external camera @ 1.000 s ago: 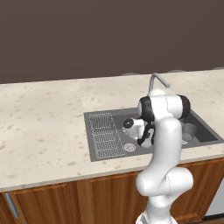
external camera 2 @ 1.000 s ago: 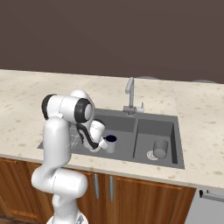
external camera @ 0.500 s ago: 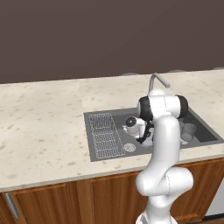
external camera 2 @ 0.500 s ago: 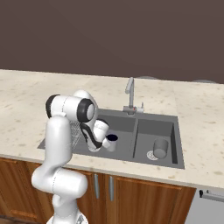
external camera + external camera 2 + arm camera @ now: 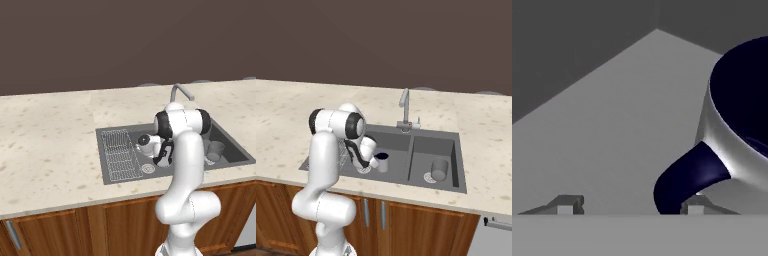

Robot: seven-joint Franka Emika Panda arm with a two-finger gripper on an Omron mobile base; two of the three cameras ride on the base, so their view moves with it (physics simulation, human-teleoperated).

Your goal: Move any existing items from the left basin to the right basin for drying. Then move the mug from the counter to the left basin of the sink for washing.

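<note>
The light grey mug [image 5: 382, 161] with its dark navy inside stands upright on the floor of the sink's left basin [image 5: 393, 142], near the divider. My gripper [image 5: 375, 160] reaches down into that basin just left of it. In the hand view the mug [image 5: 732, 135] is close at the right, and its dark handle [image 5: 687, 180] curves down beside my right fingertip [image 5: 694, 206]. My gripper [image 5: 631, 205] is open, with its fingertips wide apart and nothing pinched. The grey handleless cup [image 5: 439, 169] lies in the right basin [image 5: 451, 150], and it also shows from the left base as the cup [image 5: 216, 148].
A wire grid rack [image 5: 120, 155] covers the left part of the left basin, with the round drain [image 5: 148, 168] beside it. The curved faucet [image 5: 404, 107] rises behind the divider. Beige speckled counter [image 5: 45, 145] surrounds the sink.
The jaws have opened and let go of the mug's handle. The mug stays in the same spot in the left basin, and the arm has barely shifted.
</note>
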